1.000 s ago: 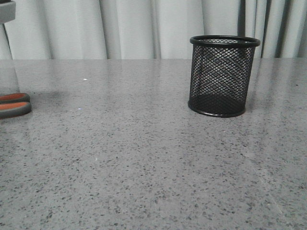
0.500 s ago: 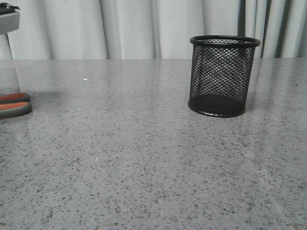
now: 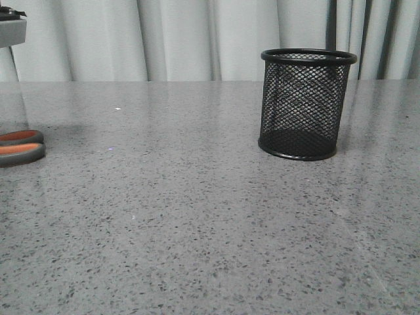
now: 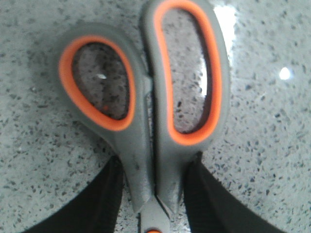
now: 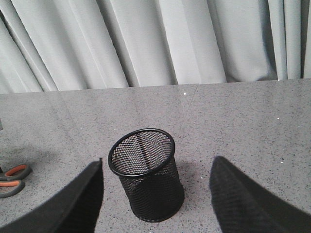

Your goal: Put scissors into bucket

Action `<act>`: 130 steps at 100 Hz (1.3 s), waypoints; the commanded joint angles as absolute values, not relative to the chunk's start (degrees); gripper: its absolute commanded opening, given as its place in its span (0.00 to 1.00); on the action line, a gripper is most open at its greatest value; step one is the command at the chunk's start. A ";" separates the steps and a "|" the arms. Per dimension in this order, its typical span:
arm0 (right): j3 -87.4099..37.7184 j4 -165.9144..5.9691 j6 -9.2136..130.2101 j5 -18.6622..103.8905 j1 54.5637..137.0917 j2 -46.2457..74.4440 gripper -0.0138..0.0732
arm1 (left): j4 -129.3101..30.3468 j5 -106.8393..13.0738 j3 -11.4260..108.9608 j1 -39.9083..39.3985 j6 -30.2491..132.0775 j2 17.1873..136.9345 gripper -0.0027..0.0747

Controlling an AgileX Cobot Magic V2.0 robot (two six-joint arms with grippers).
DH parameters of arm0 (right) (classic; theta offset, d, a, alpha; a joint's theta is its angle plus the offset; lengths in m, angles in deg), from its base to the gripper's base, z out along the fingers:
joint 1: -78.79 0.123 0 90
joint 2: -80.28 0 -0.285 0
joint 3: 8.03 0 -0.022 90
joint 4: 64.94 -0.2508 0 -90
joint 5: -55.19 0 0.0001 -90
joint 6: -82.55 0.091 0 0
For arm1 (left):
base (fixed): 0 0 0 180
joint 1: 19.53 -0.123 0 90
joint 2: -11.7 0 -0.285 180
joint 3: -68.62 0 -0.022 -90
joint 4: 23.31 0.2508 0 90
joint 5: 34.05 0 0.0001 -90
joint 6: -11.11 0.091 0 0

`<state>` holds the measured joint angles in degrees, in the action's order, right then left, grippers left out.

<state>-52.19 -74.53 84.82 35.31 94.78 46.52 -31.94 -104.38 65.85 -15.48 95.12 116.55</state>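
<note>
The grey scissors with orange-lined oval handle loops (image 4: 146,121) lie flat at the left edge of the speckled grey stone desk (image 3: 197,223). The left gripper (image 4: 150,194) has a black finger on each side of the handle shanks, touching or nearly; can't tell if it's actually squeezing. The small black wire-mesh bucket (image 3: 304,105) stands upright toward the far right, well apart from the scissors. The right gripper (image 5: 155,194) hangs over it, jaws wide, holding nothing.

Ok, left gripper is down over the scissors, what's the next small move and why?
Probably close the left gripper: its fingers flank the scissors just below the handle loops, with the scissors flat on the table. Only then lift toward the bucket.
</note>
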 commanded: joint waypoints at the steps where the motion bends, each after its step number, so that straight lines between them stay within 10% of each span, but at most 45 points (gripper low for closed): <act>1: -50.83 -74.12 84.19 39.52 94.75 45.82 0.65 | -34.55 -102.59 66.60 -15.28 92.17 115.64 0.21; 71: -50.60 -85.41 84.19 44.11 96.49 45.82 0.65 | -46.52 -94.53 66.69 -14.74 91.88 102.23 0.09; 130: -31.61 -76.56 84.12 45.13 130.68 20.58 0.65 | -47.43 -78.41 66.69 8.78 91.88 90.26 0.09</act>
